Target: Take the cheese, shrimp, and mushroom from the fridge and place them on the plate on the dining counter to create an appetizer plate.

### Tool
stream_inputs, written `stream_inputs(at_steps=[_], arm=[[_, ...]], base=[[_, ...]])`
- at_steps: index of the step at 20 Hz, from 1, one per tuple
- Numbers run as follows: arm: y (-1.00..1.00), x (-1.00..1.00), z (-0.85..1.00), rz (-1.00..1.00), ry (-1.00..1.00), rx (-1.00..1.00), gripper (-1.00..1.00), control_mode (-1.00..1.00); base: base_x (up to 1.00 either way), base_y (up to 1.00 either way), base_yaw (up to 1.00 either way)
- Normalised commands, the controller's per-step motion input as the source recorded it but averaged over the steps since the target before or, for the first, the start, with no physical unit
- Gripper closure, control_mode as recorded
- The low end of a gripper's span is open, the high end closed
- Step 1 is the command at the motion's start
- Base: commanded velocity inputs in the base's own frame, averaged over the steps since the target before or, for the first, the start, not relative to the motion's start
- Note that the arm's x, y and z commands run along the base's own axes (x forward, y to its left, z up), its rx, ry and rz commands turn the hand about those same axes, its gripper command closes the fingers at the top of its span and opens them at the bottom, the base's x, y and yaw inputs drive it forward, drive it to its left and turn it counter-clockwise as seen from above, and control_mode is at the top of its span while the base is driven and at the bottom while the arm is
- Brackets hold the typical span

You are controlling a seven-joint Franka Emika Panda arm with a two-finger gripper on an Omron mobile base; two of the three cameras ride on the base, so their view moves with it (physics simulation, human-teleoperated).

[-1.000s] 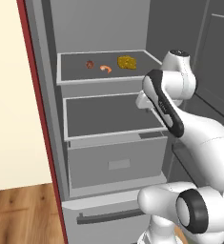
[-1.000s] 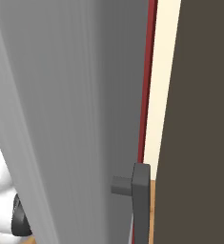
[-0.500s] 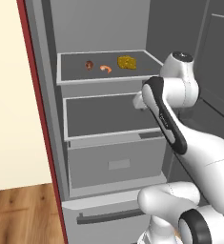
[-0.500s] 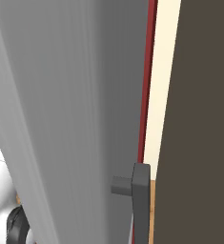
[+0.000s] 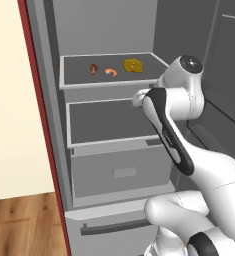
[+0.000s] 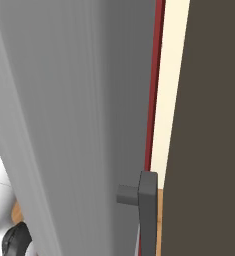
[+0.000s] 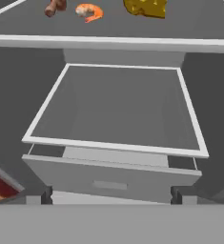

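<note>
The gripper (image 7: 111, 196) is hanging wide apart and empty in front of the open fridge (image 5: 109, 30), facing its lower shelf (image 7: 116, 109); the cheese (image 7: 145, 6), shrimp (image 7: 89, 11) and mushroom (image 7: 55, 6) are lying in a row on the upper shelf (image 5: 111, 80), above and beyond the fingertips; the cheese is sitting just to the right of the gripper's line and looks the likeliest first pick; reaching it is calling for a lift up and forward over the shelf rim.
</note>
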Motion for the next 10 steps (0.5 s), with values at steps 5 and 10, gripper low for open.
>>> stream_inputs(at_steps=[5, 10], arm=[[0.37, 0.14, 0.43, 0.0, -0.1, 0.0, -1.0, -1.0], [0.35, 0.12, 0.29, 0.0, -0.03, 0.0, -1.0, -1.0]], base=[[0.0, 0.0, 0.0], [0.0, 0.0, 0.0]])
